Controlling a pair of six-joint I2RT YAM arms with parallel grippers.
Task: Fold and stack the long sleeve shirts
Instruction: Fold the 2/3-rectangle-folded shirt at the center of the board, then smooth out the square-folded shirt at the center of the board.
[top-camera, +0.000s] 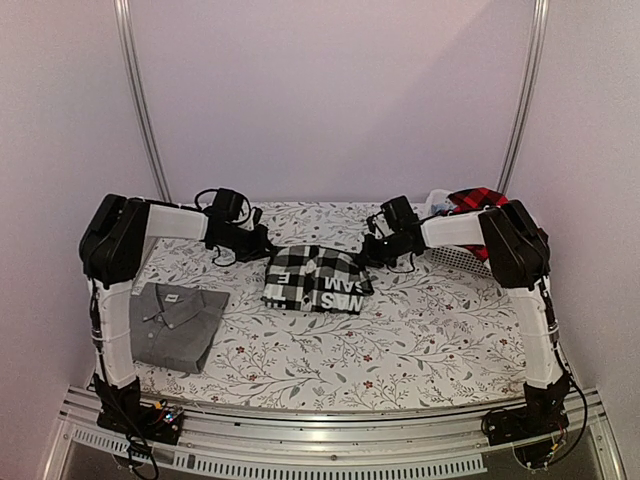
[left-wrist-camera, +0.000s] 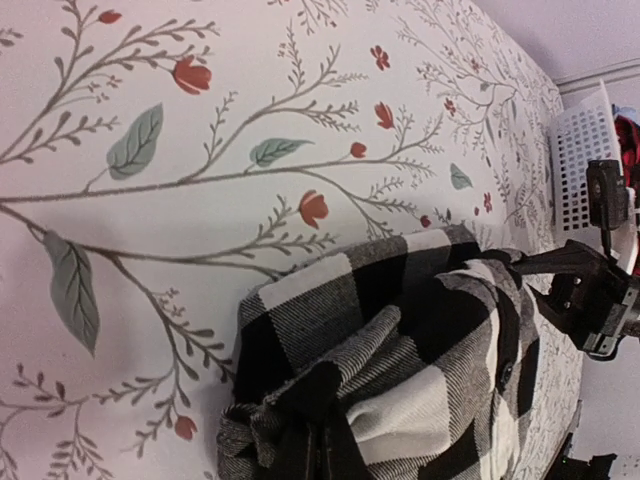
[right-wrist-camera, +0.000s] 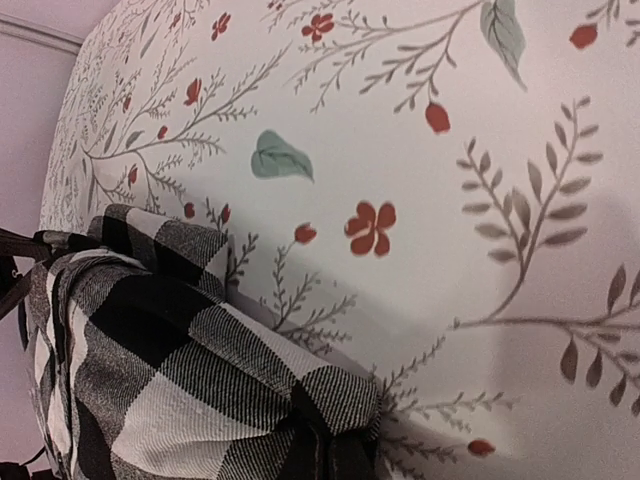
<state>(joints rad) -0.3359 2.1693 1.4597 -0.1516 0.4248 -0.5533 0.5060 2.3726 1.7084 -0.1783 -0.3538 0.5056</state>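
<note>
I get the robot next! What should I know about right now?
Left gripper: shut on the far left corner of the black-and-white shirt.
Right gripper: shut on its far right corner.
That shirt lies in the middle of the table, partly folded.
Grey shirt: folded, near left.
Red-and-black shirt: bunched in the white basket, far right.
Done: grey folded.
Left: finish the checked one, stack it on the grey, then fold and stack the red one.

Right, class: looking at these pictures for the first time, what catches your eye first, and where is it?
The black-and-white check shirt with white lettering lies folded mid-table, the left gripper and right gripper each pinching a far corner. A folded grey collared shirt sits near-left; a red-and-black check shirt pokes from the white basket far right.
</note>
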